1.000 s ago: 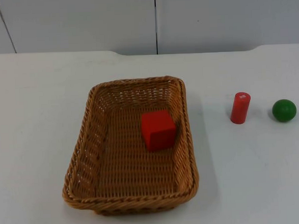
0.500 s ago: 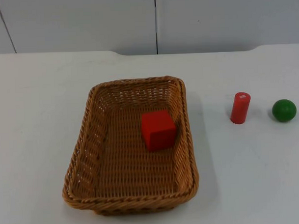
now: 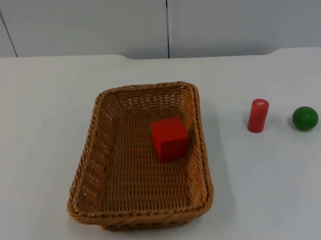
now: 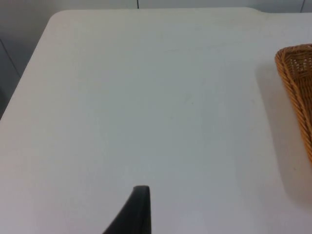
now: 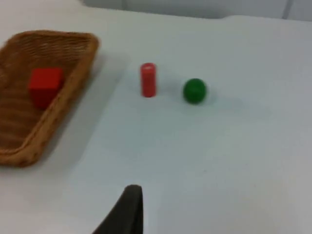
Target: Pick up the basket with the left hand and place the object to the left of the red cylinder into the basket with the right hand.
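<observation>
Basket (image 3: 108,206) rests on the table (image 3: 38,103), red cube (image 3: 170,139) inside — off beside the left gripper's fingertip (image 4: 139,209). Red cylinder (image 5: 148,79) stands ahead of the right gripper's fingertip (image 5: 127,209), green ball (image 5: 195,90) near it; either gripper's grip state I cannot tell.

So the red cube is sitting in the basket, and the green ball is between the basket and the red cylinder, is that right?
Not quite. The red cube does sit in the basket, but the red cylinder is the one in between; the green ball lies on its far side from the basket, as the top view shows.
</observation>
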Motion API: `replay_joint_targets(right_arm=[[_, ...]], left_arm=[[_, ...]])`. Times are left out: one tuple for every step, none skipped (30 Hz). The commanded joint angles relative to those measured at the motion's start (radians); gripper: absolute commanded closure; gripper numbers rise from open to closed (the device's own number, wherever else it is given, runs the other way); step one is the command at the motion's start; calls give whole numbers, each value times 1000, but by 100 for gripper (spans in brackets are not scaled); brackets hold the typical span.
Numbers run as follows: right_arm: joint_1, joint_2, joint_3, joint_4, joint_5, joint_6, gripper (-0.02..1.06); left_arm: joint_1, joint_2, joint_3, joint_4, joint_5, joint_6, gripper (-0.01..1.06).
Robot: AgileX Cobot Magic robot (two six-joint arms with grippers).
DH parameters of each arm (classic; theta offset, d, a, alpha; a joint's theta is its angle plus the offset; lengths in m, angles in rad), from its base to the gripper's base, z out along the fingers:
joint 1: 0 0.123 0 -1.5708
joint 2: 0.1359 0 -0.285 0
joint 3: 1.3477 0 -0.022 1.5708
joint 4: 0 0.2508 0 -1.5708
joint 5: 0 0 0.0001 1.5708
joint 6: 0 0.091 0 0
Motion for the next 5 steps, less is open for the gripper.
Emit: replay_joint_targets(right_arm=[[-60, -3, 1, 3, -7, -7, -1], [-82, -3, 1, 1, -7, -7, -1], [-108, -3, 1, 1, -7, -7, -1], [-108, -3, 1, 1, -7, -7, -1], [-129, -3, 1, 1, -7, -7, -1]], left_arm=[[4, -2, 4, 4, -6, -7, 0], [4, -2, 4, 4, -6, -7, 0], [4, -2, 4, 4, -6, -7, 0], [4, -2, 4, 4, -6, -7, 0], [4, -2, 4, 4, -6, -7, 0]])
